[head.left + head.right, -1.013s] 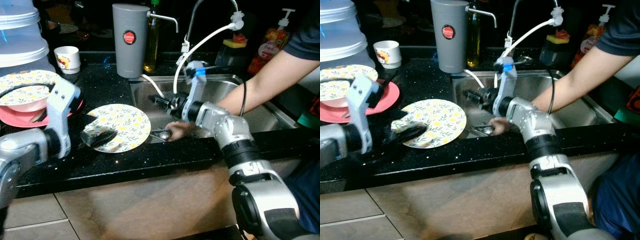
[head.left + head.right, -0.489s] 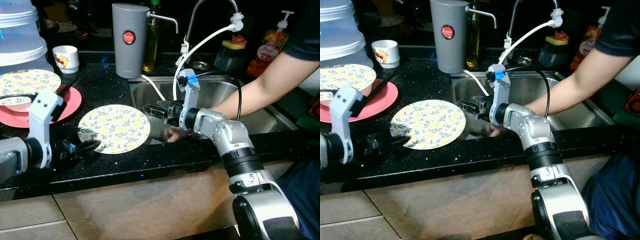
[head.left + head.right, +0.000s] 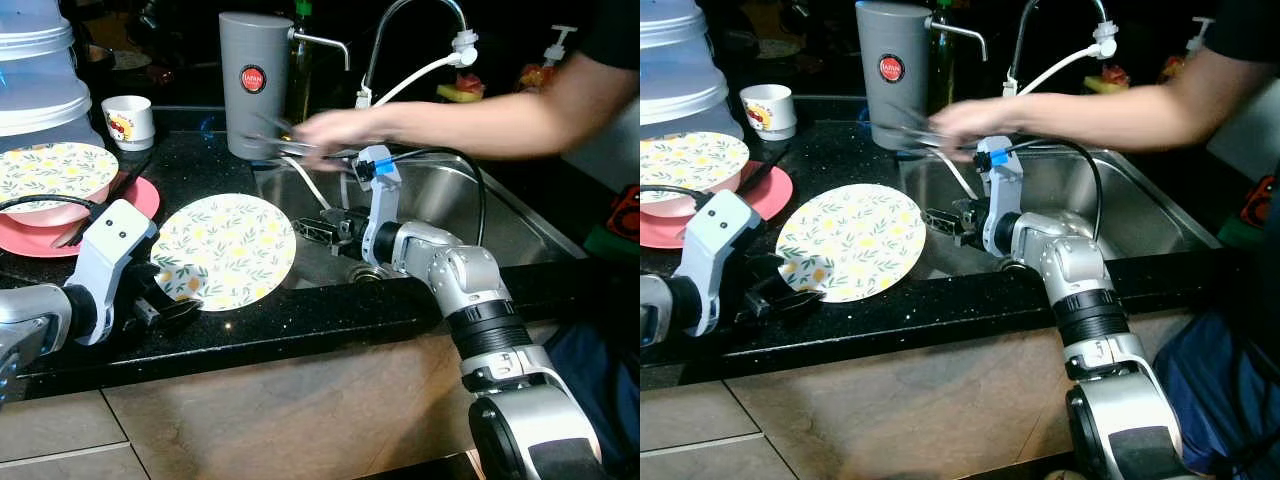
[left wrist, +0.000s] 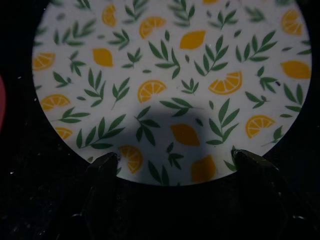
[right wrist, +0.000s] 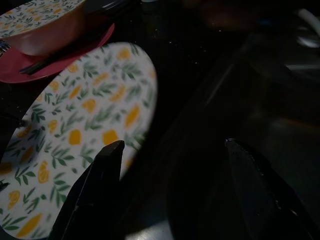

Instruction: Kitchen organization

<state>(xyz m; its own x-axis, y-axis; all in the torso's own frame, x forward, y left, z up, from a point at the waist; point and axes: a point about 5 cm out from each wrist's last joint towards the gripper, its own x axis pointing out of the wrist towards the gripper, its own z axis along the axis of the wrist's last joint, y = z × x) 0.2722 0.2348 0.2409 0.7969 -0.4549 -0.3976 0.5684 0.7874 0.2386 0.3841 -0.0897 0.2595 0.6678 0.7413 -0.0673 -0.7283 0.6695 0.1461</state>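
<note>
Lying flat on the black speckled countertop (image 3: pixel 300 310) left of centre in the head views, a round lemon-and-leaf patterned plate (image 3: pixel 224 250) sits just beside the steel sink (image 3: pixel 520 215). The left gripper (image 3: pixel 180 312) rests at the plate's near rim, lower left, fingers spread wide and empty. The right gripper (image 3: pixel 312 229), centre frame over the sink's left edge, is likewise parted and holds nothing. A person's hand (image 3: pixel 335 128) reaches in blurred from the upper right, near the grey cylindrical canister (image 3: pixel 252 83). A pink plate (image 3: pixel 140 200) with a patterned bowl (image 3: pixel 50 180) sits at far left.
</note>
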